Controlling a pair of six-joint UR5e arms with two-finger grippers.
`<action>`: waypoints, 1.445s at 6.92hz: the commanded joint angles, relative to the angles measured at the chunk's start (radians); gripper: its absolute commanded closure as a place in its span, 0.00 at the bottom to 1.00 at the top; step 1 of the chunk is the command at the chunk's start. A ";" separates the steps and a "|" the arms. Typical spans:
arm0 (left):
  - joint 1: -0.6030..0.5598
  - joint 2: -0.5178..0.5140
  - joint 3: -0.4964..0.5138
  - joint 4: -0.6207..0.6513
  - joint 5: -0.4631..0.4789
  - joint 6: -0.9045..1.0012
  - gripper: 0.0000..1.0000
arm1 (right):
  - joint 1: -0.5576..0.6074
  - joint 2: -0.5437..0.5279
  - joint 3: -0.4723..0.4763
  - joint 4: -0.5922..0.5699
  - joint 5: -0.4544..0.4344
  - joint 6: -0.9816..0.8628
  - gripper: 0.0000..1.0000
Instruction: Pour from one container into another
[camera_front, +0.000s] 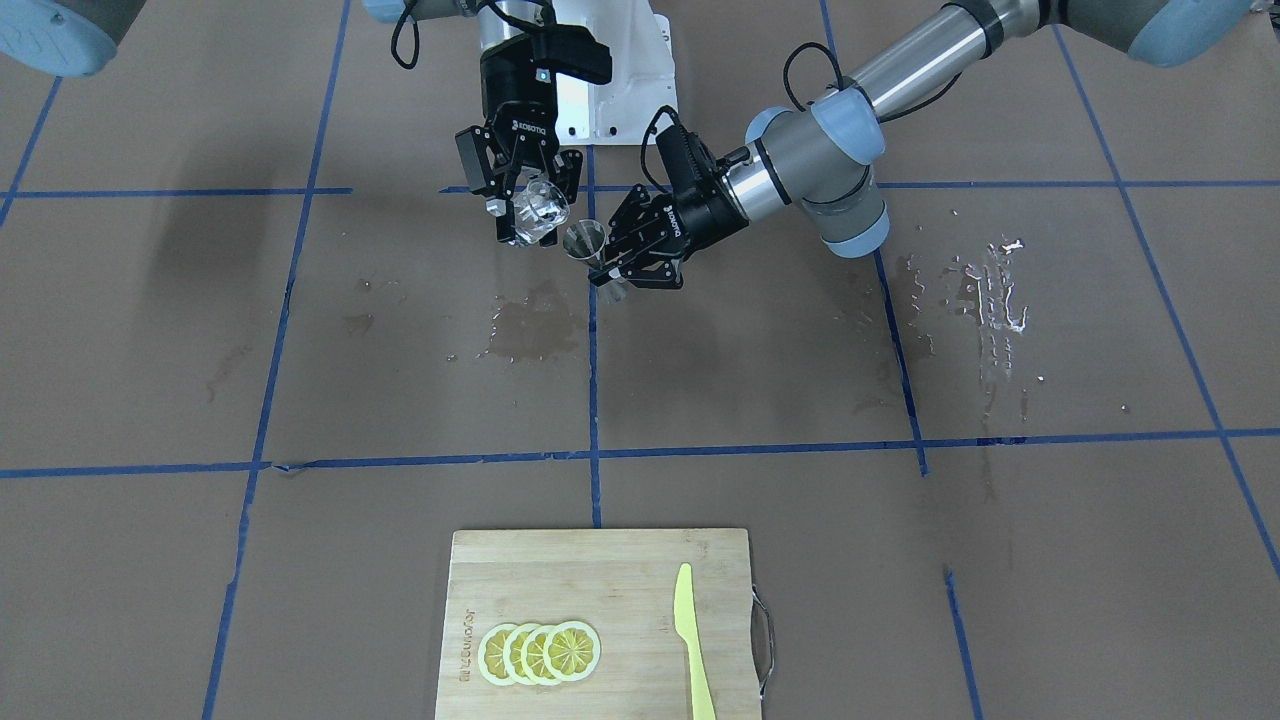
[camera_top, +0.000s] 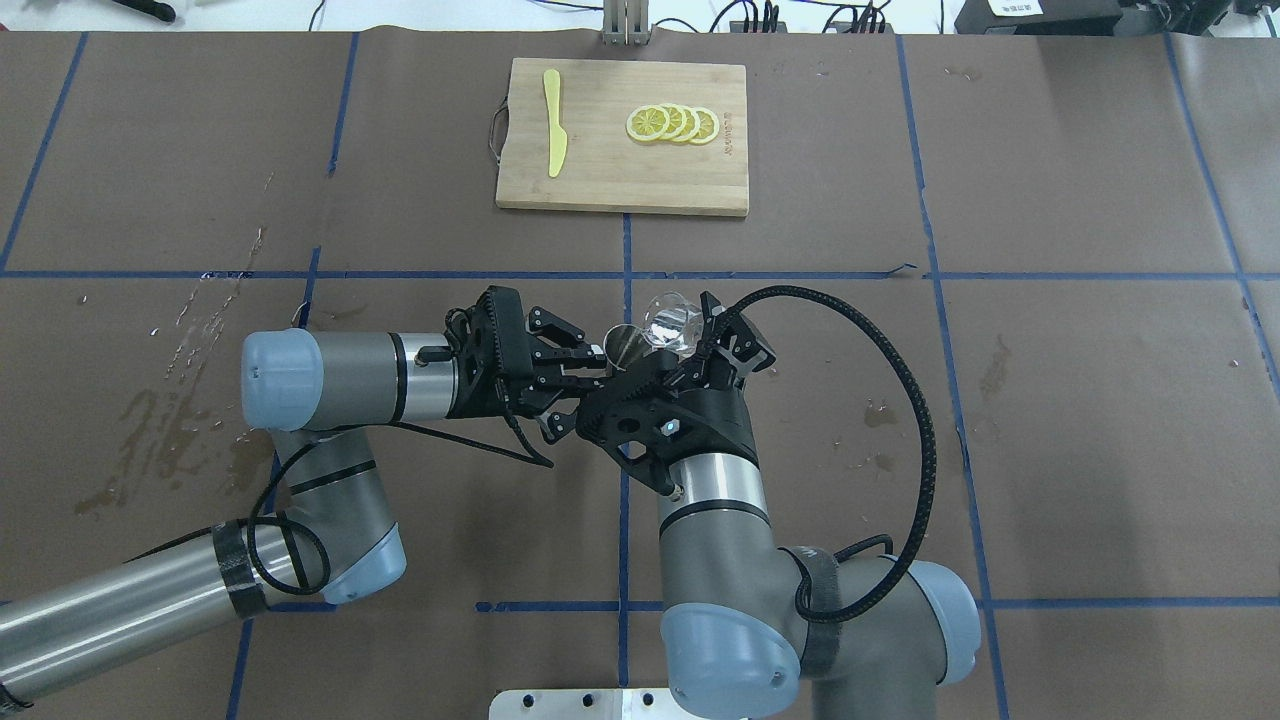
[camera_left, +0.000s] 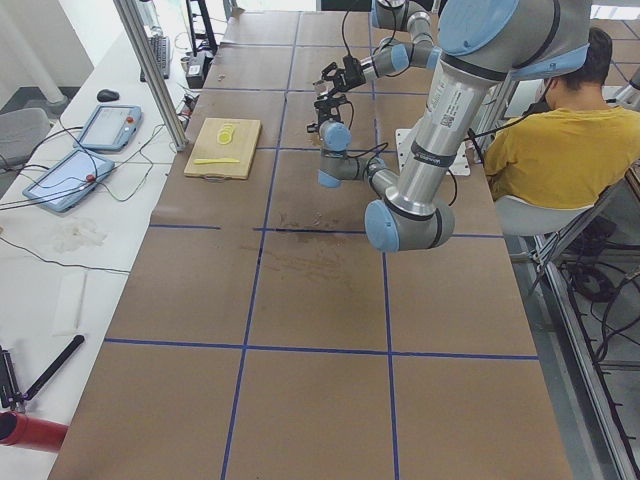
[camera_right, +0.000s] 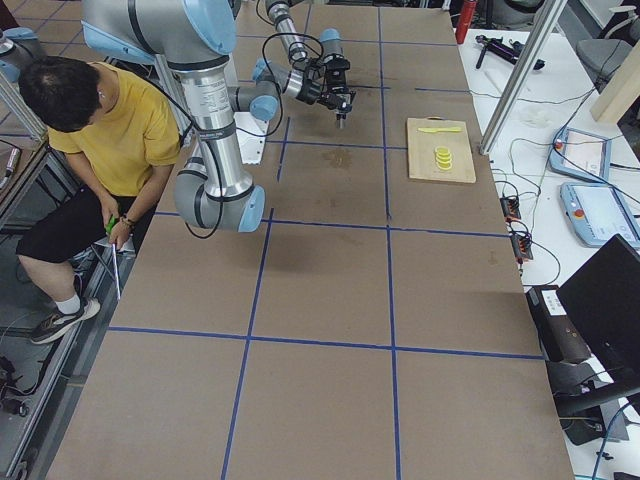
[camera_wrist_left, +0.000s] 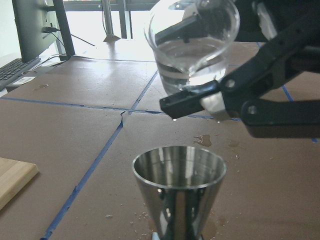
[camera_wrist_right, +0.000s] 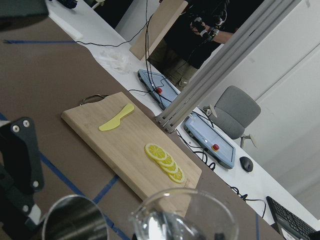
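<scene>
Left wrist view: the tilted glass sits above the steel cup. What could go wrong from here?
The clear glass beaker, tilted in the right end effector, hangs apart above the small conical steel cup held by the left end effector; water may miss it. Wet patches mark the brown table below.

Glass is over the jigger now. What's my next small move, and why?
Probably tip the glass a little further with the right gripper. Its lip appears to sit above the jigger mouth, water is in the glass, only drops hang under the right gripper's fingertip, and the jigger looks empty.
</scene>
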 joint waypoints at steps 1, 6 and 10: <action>0.001 0.000 -0.001 0.000 0.000 0.000 1.00 | -0.002 0.018 -0.004 -0.071 -0.005 -0.021 1.00; -0.001 0.000 -0.003 0.000 0.000 0.000 1.00 | -0.001 0.043 -0.004 -0.126 -0.042 -0.258 1.00; 0.001 0.000 -0.003 -0.003 0.000 0.000 1.00 | 0.001 0.045 -0.002 -0.155 -0.073 -0.358 1.00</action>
